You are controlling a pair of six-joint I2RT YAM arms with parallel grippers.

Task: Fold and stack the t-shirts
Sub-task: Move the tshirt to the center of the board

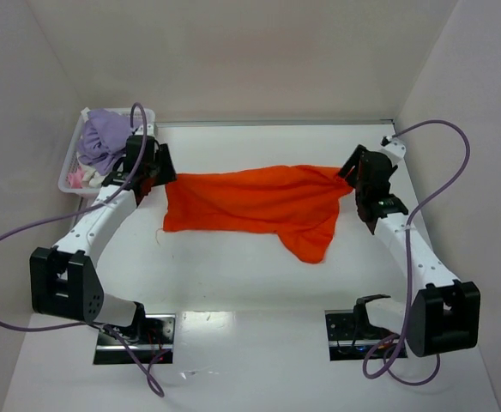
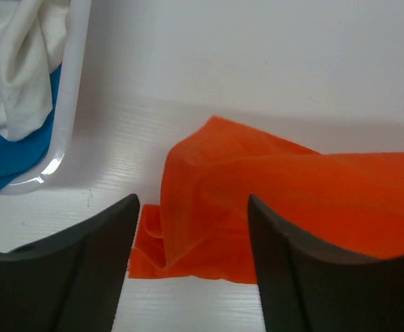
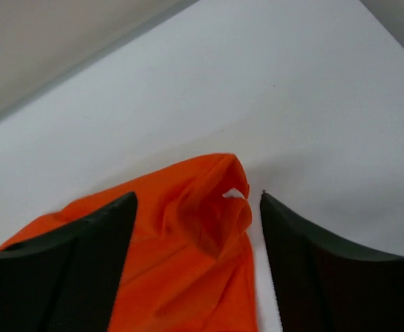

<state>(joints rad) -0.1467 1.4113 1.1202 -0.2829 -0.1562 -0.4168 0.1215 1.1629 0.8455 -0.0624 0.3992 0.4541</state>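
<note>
A vivid orange t-shirt (image 1: 259, 202) lies stretched sideways across the middle of the table, with one part hanging toward the front at its right. My left gripper (image 1: 161, 177) is at the shirt's left end. In the left wrist view the left gripper (image 2: 192, 202) is open, and the shirt's rumpled left edge (image 2: 209, 207) lies on the table between and beyond the fingers. My right gripper (image 1: 350, 173) is at the shirt's right end. In the right wrist view the right gripper (image 3: 198, 198) is open, with a bunched peak of the shirt (image 3: 202, 207) between the fingers, not clamped.
A white plastic basket (image 1: 66, 176) stands at the back left beside my left arm, holding lilac cloth (image 1: 103, 137) and other clothes. Its rim (image 2: 67, 124) shows in the left wrist view with white and blue cloth inside. Walls close in the back and both sides.
</note>
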